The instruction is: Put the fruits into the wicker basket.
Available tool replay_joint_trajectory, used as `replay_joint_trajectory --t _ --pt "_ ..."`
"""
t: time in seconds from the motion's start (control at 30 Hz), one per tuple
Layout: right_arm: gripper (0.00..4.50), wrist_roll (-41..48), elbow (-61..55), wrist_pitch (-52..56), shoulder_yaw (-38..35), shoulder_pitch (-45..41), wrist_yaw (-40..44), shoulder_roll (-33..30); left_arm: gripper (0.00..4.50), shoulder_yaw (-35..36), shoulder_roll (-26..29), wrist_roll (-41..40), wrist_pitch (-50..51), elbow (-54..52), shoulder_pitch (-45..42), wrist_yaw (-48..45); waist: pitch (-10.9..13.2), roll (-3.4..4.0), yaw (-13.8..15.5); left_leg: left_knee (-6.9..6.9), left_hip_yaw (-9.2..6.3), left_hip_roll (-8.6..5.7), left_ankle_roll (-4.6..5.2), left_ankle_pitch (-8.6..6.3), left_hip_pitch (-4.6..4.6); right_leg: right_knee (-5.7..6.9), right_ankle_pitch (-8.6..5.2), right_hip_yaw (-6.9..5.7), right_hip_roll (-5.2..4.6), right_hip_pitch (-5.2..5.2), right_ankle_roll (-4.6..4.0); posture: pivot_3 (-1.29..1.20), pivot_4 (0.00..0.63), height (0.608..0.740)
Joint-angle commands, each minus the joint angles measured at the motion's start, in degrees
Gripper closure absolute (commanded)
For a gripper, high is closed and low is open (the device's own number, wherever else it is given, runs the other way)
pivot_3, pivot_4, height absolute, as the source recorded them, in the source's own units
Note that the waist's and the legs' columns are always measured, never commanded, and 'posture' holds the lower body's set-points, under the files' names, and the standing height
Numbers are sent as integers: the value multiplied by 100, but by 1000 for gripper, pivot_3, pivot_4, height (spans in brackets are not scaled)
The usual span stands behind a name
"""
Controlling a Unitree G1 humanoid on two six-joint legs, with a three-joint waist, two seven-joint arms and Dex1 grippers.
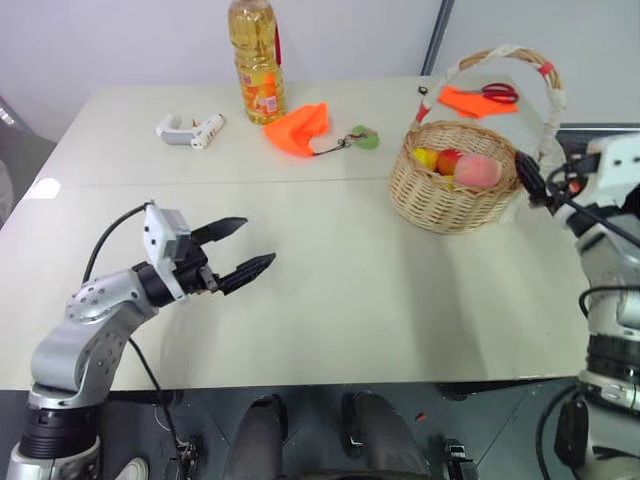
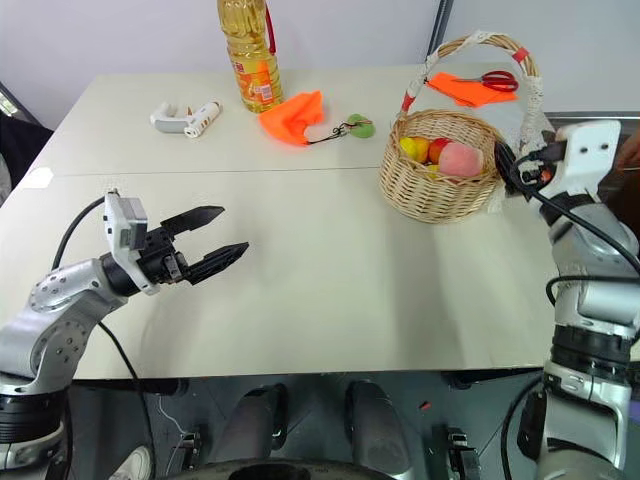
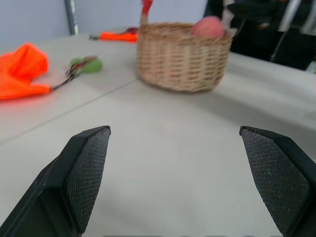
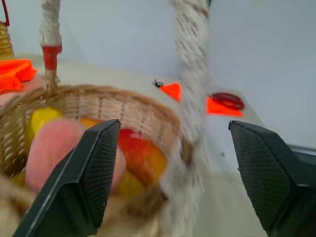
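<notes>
Woven tan wicker basket [image 1: 447, 190] stands on the surface's [image 1: 330, 290] far right, holding pink, yellow and red fruits [image 1: 462, 165]. Left claw [image 1: 243, 250] and right claw [image 4: 173, 163]: both open, empty.

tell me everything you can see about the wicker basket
The basket is round, woven of tan wicker, with a tall arched handle wrapped in white with red bands. It stands upright on the pale table, toward the far right. Inside lie fruits: a pink peach on top, a yellow one and a red-and-yellow one. The right hand sits just beside its rim, open and empty; whether it touches the handle is unclear.
</notes>
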Motion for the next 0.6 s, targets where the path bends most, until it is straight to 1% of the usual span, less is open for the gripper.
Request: replay_joint_trajectory --t 0.03,0.07,0.13,0.2,0.23,0.3,0.37,0.47,0.6 --pt "732 690 -834 7 -220 491 831 -189 0 355 -14 212 -116 89 144 349 0 1 -9 0 3 0 0 0 2 0 1 3 0 0 1 0 150 740" --pt "732 926 -1178 137 -58 780 1222 -236 0 393 -36 363 -170 131 238 491 -1 0 -27 -1 4 1 0 0 5 0 0 5 0 1 1 0 150 740" --pt "732 1190 -1747 334 341 1173 1747 -326 0 494 -88 488 -188 223 389 690 -2 2 -50 -5 6 3 4 -2 11 1 -2 9 4 2 7 0 150 740" --pt "732 1312 -2050 481 755 1364 1993 -290 0 631 -132 627 -316 367 563 806 -2 2 -73 -4 7 11 5 -3 14 3 -3 11 11 2 11 0 150 740" --pt "732 1282 -2078 507 952 1382 2012 -230 0 698 -162 680 -378 437 642 857 -2 1 -82 -3 7 15 5 -3 15 3 -4 11 15 2 12 0 150 740" --pt "732 953 -1969 306 1381 1335 1966 -97 0 810 -198 758 -495 520 807 935 -5 -5 -74 4 9 26 5 -3 13 1 -5 12 25 2 6 0 150 740" --pt "732 743 -1843 139 1663 1262 1944 35 0 892 -242 801 -571 533 940 981 -6 -6 -35 9 10 30 4 -3 13 1 -10 12 30 2 -15 0 150 740" --pt "732 665 -1580 14 1910 1087 1927 300 0 1032 -325 884 -687 524 1157 1104 -7 -9 -16 11 13 32 4 -3 11 -2 -9 13 30 1 -18 0 150 740" --pt "732 514 -1268 -164 1999 904 1952 388 0 1098 -382 854 -715 478 1283 1137 -8 -10 13 11 18 32 4 -3 7 -5 -7 17 29 0 -21 0 150 740"
